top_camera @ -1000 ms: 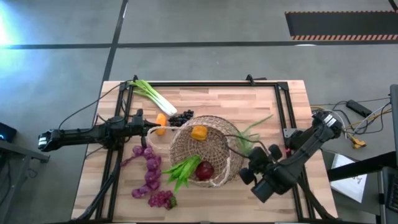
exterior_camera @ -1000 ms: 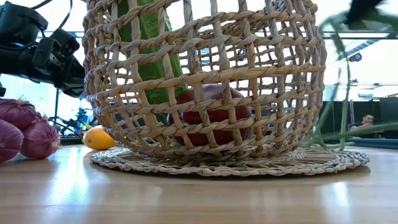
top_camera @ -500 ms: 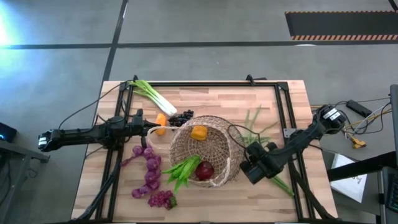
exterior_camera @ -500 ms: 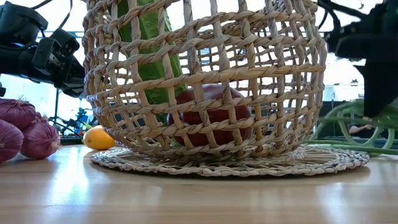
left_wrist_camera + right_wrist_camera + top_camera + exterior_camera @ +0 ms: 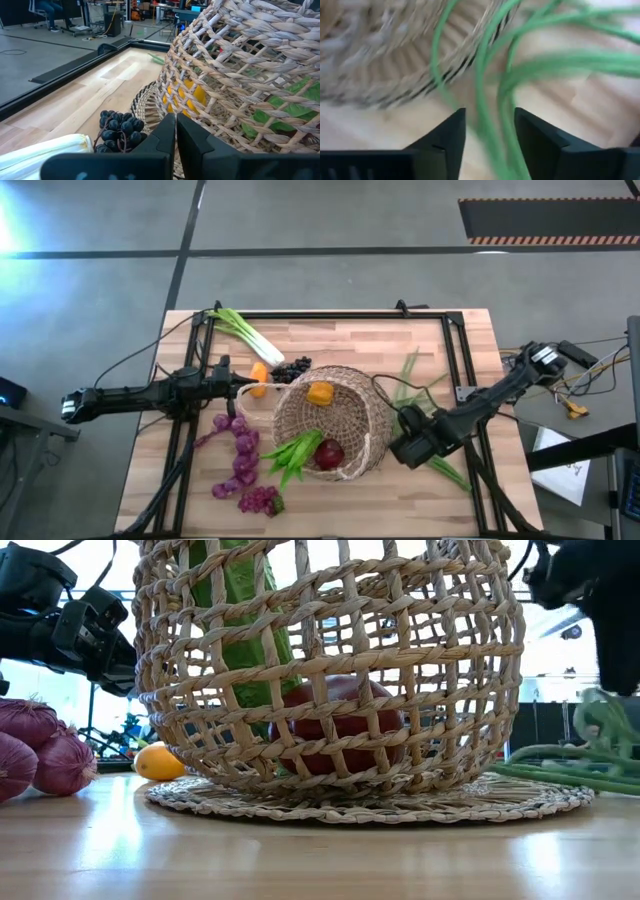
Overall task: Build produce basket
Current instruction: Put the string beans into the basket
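We are part-way through filling the basket (image 5: 330,423), which sits mid-table with a red apple (image 5: 330,453), a fan of green leaves (image 5: 293,455) and an orange piece (image 5: 320,393) already showing inside its rim. The step in hand, as we read it, concerns the long green stalks (image 5: 418,390) lying on the wood just beside the basket's right flank. The right gripper (image 5: 405,448) hangs low over them near the basket wall, and its wrist view shows the two dark fingers (image 5: 445,137) parted with thin green strands running through the gap, gripped by neither pad as far as we can tell — a loose, half-wide stance, not a hold. The next move, in our judgement, calls for a firm close on those limp, springy strands and a lift clear of the rim. The left gripper (image 5: 176,131) waits at the basket's far left side with its fingers pressed together on nothing, near the dark grapes (image 5: 118,129) and the white leek (image 5: 245,333). The basket is open pale wicker, stiff and rounded, on a woven base; purple bunches (image 5: 240,460) remain outside, glossy and lumpy, on the smooth plank table (image 5: 340,330).
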Robot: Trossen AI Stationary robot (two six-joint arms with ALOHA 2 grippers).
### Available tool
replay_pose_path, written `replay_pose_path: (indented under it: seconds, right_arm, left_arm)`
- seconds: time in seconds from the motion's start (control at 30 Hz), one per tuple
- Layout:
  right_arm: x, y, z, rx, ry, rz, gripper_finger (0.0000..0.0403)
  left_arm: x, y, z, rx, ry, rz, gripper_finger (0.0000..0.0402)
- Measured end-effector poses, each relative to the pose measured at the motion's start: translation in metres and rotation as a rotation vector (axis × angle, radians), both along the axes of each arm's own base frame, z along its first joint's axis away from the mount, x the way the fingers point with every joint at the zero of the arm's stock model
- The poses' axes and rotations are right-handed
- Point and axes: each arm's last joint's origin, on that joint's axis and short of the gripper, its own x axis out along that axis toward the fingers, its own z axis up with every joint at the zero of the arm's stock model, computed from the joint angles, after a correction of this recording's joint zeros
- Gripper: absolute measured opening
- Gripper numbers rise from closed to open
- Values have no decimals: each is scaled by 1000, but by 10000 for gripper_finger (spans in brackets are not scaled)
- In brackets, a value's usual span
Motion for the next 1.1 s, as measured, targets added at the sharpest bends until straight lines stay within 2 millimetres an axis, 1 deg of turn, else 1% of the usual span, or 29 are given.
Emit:
replay_pose_path:
  seconds: [0.07, 0.17, 0.3, 0.47, 0.6, 0.73, 0.83, 0.93, 1.0, 1.1]
  right_arm:
    - [-1, 5, 5, 71, 8, -15, 177]
    - [-7, 13, 5, 154, 57, -29, 198]
    - [-16, 25, -11, 219, 197, -35, 219]
    - [-23, 39, -32, 211, 316, 7, 242]
    - [-23, 44, -40, 202, 358, 45, 263]
    - [-25, 43, -53, 188, 409, 48, 279]
    - [-26, 42, -63, 186, 435, 84, 282]
    - [-28, 41, -73, 162, 471, 108, 276]
    - [-29, 40, -80, 154, 488, 132, 266]
    - [-30, 39, -87, 155, 504, 165, 240]
  left_arm:
    - [0, 0, 0, 0, 0, 0, 0]
    - [0, 0, 0, 0, 0, 0, 0]
    - [0, 0, 0, 0, 0, 0, 0]
    - [0, 0, 0, 0, 0, 0, 0]
    - [0, 0, 0, 0, 0, 0, 0]
    - [0, 0, 0, 0, 0, 0, 0]
    - [0, 0, 0, 0, 0, 0, 0]
    - [0, 0, 0, 0, 0, -1, 0]
    - [0, 0, 0, 0, 0, 0, 0]
    - [0, 0, 0, 0, 0, 0, 0]
